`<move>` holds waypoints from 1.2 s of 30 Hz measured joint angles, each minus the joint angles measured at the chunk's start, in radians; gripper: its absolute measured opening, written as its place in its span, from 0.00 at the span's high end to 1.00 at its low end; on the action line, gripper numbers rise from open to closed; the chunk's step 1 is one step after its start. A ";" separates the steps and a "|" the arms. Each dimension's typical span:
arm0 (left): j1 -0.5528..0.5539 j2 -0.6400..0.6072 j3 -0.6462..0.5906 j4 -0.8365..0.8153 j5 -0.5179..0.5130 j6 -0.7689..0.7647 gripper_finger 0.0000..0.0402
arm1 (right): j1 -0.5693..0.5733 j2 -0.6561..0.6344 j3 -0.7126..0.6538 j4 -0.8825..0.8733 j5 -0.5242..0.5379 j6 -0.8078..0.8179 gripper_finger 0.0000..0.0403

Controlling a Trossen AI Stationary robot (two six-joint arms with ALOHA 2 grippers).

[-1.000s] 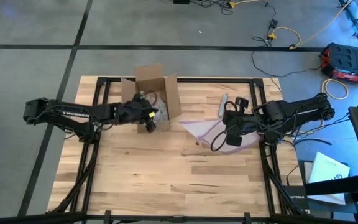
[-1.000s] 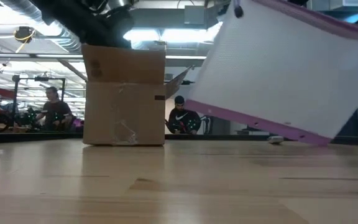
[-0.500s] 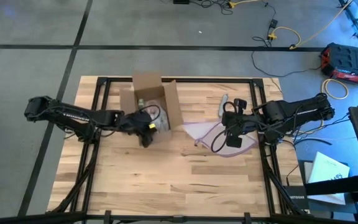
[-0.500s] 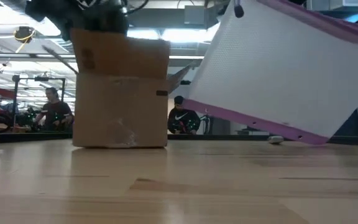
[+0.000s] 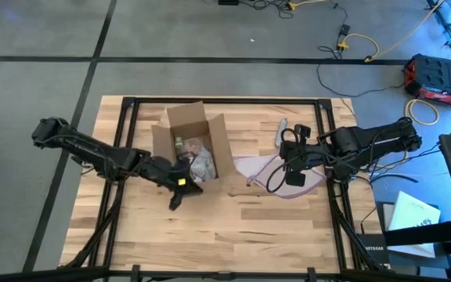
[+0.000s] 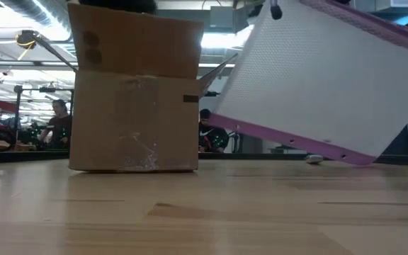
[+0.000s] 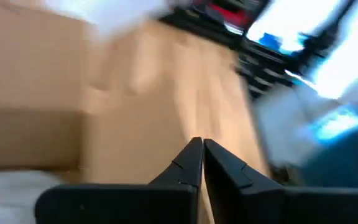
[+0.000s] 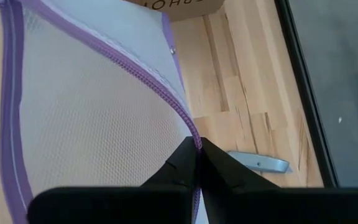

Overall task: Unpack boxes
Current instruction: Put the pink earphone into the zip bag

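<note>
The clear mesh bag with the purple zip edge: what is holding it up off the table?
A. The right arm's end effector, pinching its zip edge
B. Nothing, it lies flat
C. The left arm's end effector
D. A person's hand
A: the right end effector is shut on the purple zip edge of the clear mesh bag, which hangs tilted above the table in the low view.

Box [image 6: 137, 106] upright on table [image 6: 204, 212]; mesh bag [image 6: 331, 78] raised, tilted

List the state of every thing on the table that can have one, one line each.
cardboard box: upright, flaps open, crumpled packing and small items inside.
mesh zip bag: pinched at its purple zipper edge, one side lifted off the table.
left end effector: shut, empty, just outside the box.
right end effector: shut on the bag.
grey tool: lying flat, untouched.
</note>
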 joint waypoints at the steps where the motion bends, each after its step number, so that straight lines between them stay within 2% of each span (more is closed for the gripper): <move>1: 0.020 -0.001 0.039 -0.100 -0.052 -0.023 1.00 | 0.000 0.000 0.000 0.000 0.000 -0.001 1.00; 4: 0.079 0.008 0.153 -0.389 -0.138 0.007 0.98 | 0.000 0.000 0.000 0.001 0.000 -0.007 1.00; 7: 0.113 0.008 0.269 -0.450 -0.174 0.141 0.92 | 0.000 0.000 0.000 0.001 0.000 -0.017 1.00; 11: 0.176 0.023 0.381 -0.490 -0.216 0.306 0.78 | 0.000 0.000 0.000 0.002 -0.018 -0.017 1.00; 15: 0.256 0.089 0.399 -0.578 -0.292 0.334 0.59 | 0.000 0.000 0.000 0.001 -0.036 -0.015 1.00; 19: 0.327 0.205 0.397 -0.648 -0.293 0.261 0.42 | 0.000 0.000 0.000 0.001 -0.042 -0.015 1.00; 22: 0.340 0.283 0.396 -0.601 -0.270 0.258 0.34 | 0.000 0.000 0.000 0.001 -0.043 -0.014 1.00; 26: 0.377 0.361 0.397 -0.598 -0.126 0.237 0.33 | 0.000 0.000 0.000 0.000 -0.043 -0.016 1.00; 30: 0.402 0.408 0.396 -0.637 -0.109 0.255 0.36 | 0.000 0.000 0.000 -0.005 -0.043 -0.016 1.00; 36: 0.447 0.396 0.368 -0.572 -0.100 0.236 0.39 | 0.000 0.000 0.000 -0.008 -0.045 -0.016 1.00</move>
